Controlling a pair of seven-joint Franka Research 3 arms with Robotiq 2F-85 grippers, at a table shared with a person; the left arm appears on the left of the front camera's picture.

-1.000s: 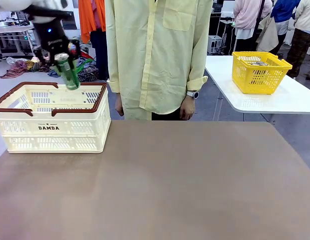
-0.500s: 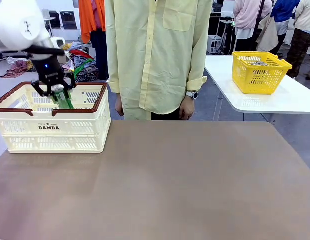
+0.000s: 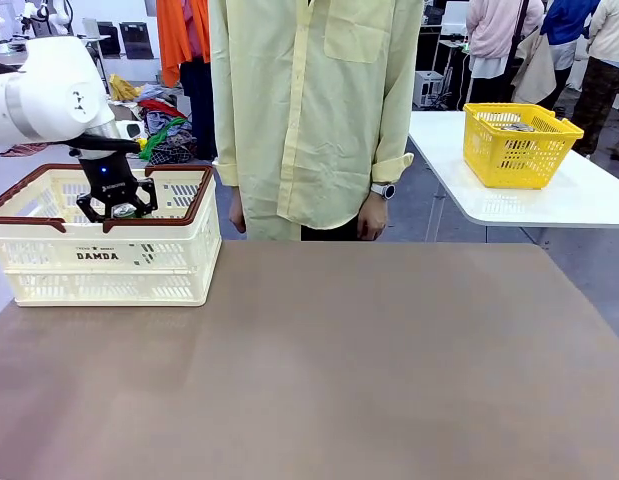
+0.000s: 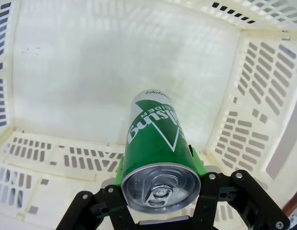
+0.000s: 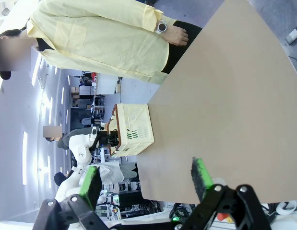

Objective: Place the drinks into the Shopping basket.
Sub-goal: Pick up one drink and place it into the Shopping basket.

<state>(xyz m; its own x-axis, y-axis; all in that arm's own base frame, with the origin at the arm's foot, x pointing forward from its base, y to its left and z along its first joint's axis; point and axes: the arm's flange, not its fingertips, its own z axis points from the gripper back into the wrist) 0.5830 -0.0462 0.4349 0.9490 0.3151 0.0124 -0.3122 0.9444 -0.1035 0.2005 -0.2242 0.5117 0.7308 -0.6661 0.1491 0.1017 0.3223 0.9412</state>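
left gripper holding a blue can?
No, the can in the left gripper is green with white lettering, down inside the basket.

robot lab hall, grey floor, white side table (image 3: 559, 205) with yellow basket (image 3: 519, 150), clothes heap (image 3: 161, 136) on floor

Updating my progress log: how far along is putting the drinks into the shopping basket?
Done: I see no can lying loose in the Shopping basket yet. In hand: the left gripper holds a green can inside the basket, not yet released. Left: letting it go; the right gripper hangs open, holding nothing.
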